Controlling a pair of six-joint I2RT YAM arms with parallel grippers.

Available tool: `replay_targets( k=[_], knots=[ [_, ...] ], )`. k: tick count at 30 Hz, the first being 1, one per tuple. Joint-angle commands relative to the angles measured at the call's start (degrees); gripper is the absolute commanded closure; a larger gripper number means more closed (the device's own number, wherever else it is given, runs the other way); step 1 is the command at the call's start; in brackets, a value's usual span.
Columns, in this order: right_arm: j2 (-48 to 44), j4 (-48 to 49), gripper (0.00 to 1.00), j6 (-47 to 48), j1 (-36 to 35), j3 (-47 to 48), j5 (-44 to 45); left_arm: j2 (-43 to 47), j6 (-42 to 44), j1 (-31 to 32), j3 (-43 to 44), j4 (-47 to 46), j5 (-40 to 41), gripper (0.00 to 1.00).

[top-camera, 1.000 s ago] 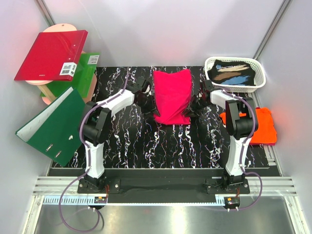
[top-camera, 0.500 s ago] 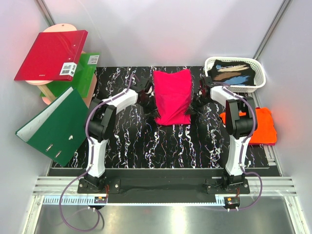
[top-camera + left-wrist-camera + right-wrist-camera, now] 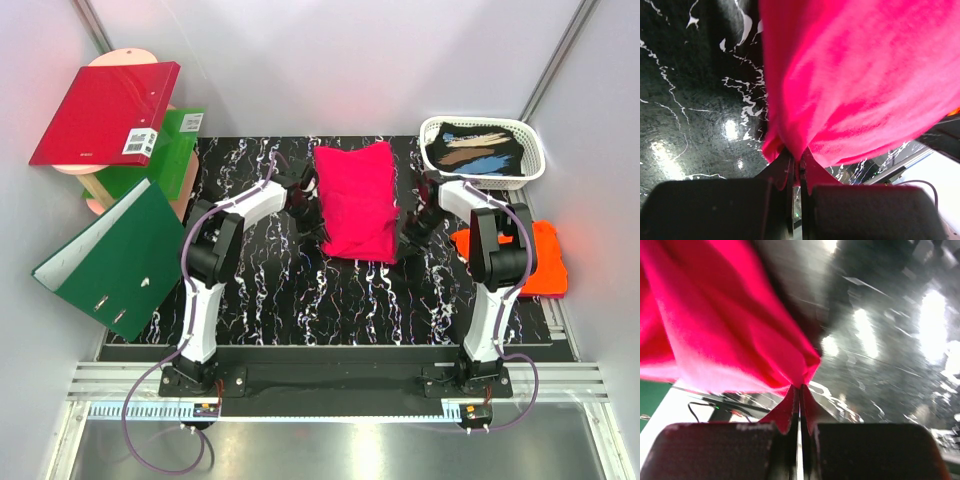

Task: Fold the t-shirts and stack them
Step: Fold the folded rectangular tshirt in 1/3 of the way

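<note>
Sitting at the far left is a red binder [image 3: 105, 112]. Nearer than it, a big green binder [image 3: 110, 258] is tilted, just off the left edge of the worktop [image 3: 260, 290]. The worktop is black with white squiggly lines.

Next comes the left hand [image 3: 312, 212]. It reaches out to the left side of the pink t-shirt [image 3: 357, 200]. The left wrist camera shows this hand squeezed tight, with a small fold of pink cloth pinched between its two fingers [image 3: 715, 210]. The rest of the shirt bulges up and away from the pinch.

The pink t-shirt is in the middle of the worktop, toward the far side. It is bunched into a tall shape, a bit wider at the far end, and it sits between the two hands.

The right hand [image 3: 408, 236] is at the near right corner of the pink t-shirt. Its own camera shows it closed tight too, with a pointy bit of pink cloth caught between its fingers [image 3: 715, 450].

Farther right, a white basket [image 3: 480, 177] sits at the far right corner with a dark cloth [image 3: 480, 150] inside. Nearer than the basket, the orange t-shirt [image 3: 540, 260] lies at the right edge of the worktop. It is well apart from the pink one, and the right arm hides part of it.
</note>
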State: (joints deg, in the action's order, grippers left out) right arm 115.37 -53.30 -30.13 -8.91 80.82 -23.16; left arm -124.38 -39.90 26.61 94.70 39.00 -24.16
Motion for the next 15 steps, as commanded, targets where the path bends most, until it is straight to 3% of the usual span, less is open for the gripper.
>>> replay_targets(
  k=[1, 4, 7, 9, 10, 12, 13, 15],
  knots=[
    [-0.42, -4.27, 1.00, 2.27, 0.91, -2.07, 2.50, -0.16, 0.96, 0.11, 1.20, 0.46, 1.66, 1.00],
    [2.74, -3.84, 1.00, 2.62, 0.91, -1.45, 2.24, -0.34, 0.96, 0.11, 1.10, 0.72, 1.93, 1.00],
    [3.19, -3.57, 0.91, 3.50, 0.91, 0.39, 3.20, -0.08, 1.23, 0.11, 1.11, 1.16, 2.45, 0.98],
    [2.76, -4.18, 0.77, 3.94, 0.82, 2.41, 3.03, 0.10, 1.75, 0.11, 1.28, 2.21, 2.98, 0.94],
    [2.32, -4.62, 0.53, 4.20, 0.91, 3.03, 2.86, 0.19, 2.19, 0.11, 1.46, 2.56, 2.89, 0.57],
    [1.70, -5.49, 0.34, 4.12, 0.82, 4.78, 2.33, 0.54, 3.42, 0.11, 2.33, 5.11, 3.24, 0.25],
    [0.83, -5.59, 0.26, 4.20, 0.82, 5.31, 2.15, 1.06, 3.77, 0.11, 2.34, 5.90, 3.68, 0.01],
    [-0.32, -5.94, 0.14, 4.12, 0.82, 6.37, 2.42, 3.60, 5.44, 0.02, 1.11, 7.14, 5.09, 0.01]
  ],
)
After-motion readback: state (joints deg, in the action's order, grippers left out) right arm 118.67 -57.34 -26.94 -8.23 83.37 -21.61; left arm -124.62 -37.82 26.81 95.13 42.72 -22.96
